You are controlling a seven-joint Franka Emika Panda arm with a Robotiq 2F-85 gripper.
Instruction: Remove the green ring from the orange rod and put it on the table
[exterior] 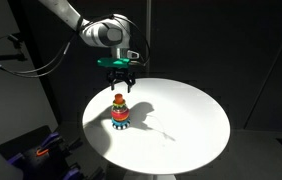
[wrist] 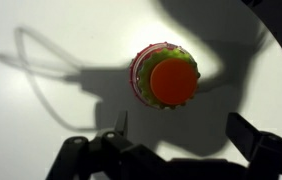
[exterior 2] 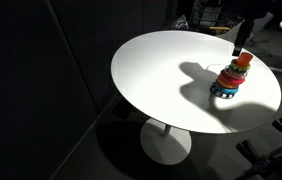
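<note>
The ring-stacking toy stands on the round white table (exterior: 186, 120). Its orange rod top (wrist: 173, 82) shows from above in the wrist view, with the pale green ring (wrist: 157, 62) around it and a red ring (wrist: 137, 75) beneath. In both exterior views the toy (exterior: 119, 113) (exterior 2: 234, 75) shows red and blue rings. My gripper (exterior: 119, 85) hangs open and empty a little above the toy. In the wrist view its fingers (wrist: 181, 135) sit below the toy, apart from it.
The table edge curves at the right of the wrist view (wrist: 281, 50). A cable shadow loops across the tabletop (wrist: 41, 80). Dark floor and equipment surround the table (exterior 2: 151, 60). Clutter lies beyond the table's edge.
</note>
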